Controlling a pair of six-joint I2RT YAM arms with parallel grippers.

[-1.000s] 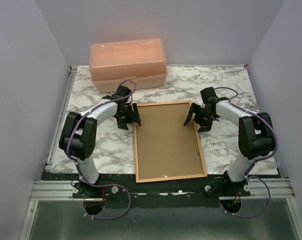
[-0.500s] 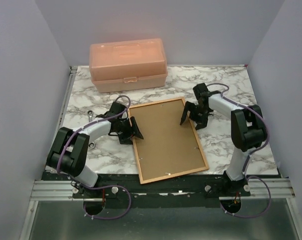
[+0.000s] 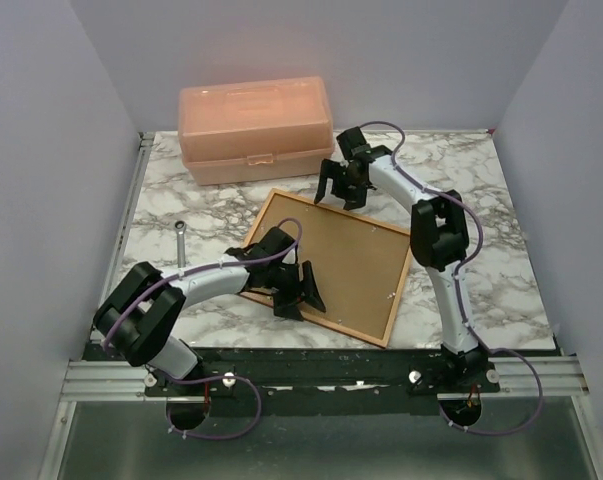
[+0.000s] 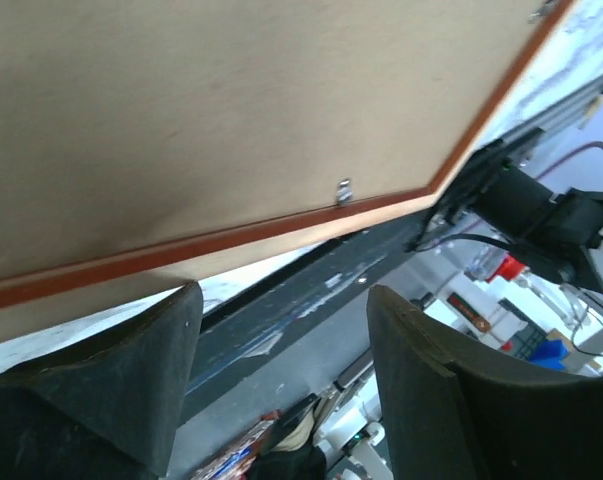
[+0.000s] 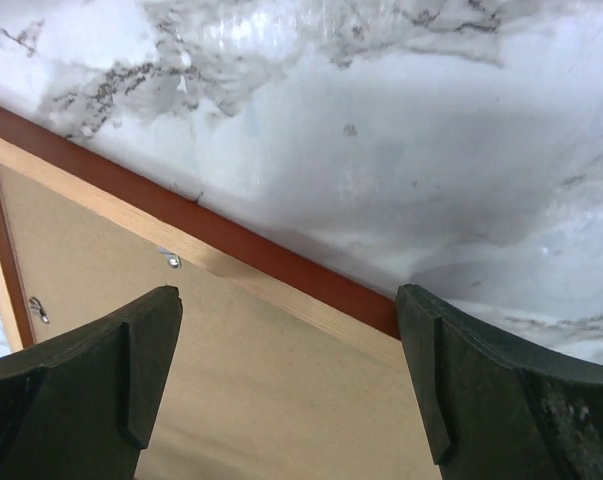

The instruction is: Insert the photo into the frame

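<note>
The frame (image 3: 400,290) lies back-up on the counter (image 3: 211,215), long axis roughly left-right, between two wide-open, empty grippers: left gripper (image 3: 301,298) over its near long edge, right gripper (image 3: 337,197) just beyond the far one; the photo is unseen.

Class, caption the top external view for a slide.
Left gripper and right gripper, both open, flank the face-down frame.

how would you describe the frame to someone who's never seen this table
On the marble table, just in front of the peach plastic box at the far edge, a large flat rectangle lies turned at an angle. That is the frame, lying back up: a thin wooden border around a plain brown backing board. It is the only wooden thing there, and much flatter than the box.
</note>
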